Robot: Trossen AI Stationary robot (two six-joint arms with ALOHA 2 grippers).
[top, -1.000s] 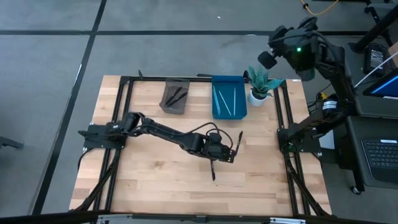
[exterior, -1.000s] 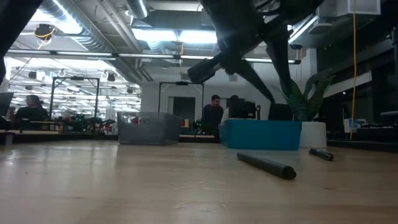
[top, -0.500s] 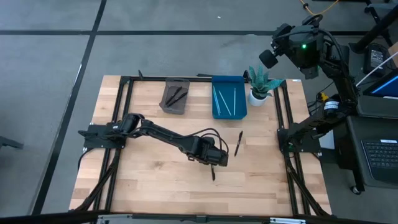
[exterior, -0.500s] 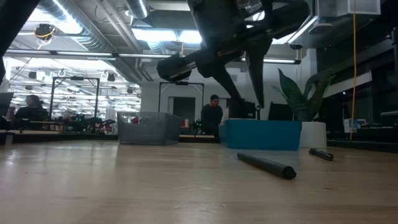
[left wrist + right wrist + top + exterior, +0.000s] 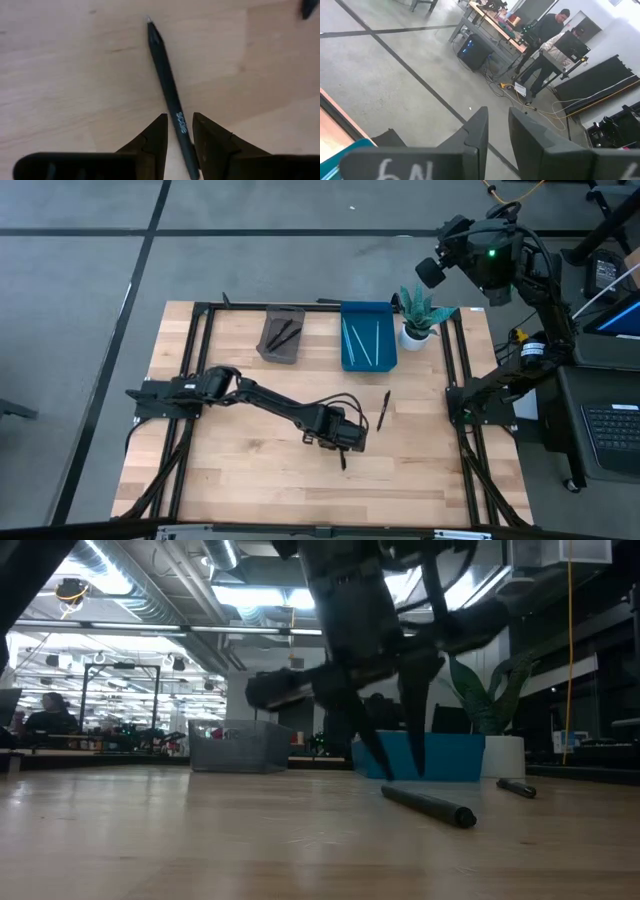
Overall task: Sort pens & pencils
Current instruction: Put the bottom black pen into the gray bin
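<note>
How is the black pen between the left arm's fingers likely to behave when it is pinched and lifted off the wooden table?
The black pen looks slim and rigid, so it probably stays straight. Its round barrel lies flat on the table and may roll if one finger nudges it first. The open left pincer straddles it near one end, so it could tilt downward when lifted.

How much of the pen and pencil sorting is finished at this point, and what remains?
Partly done: the grey tray holds dark pens and the blue tray holds pale pencils. In hand: the left gripper is open, its fingers straddling a black pen lying on the wooden table, not yet gripped. Left: that pen and a second black pen nearby. The right gripper waits raised beyond the table.
</note>
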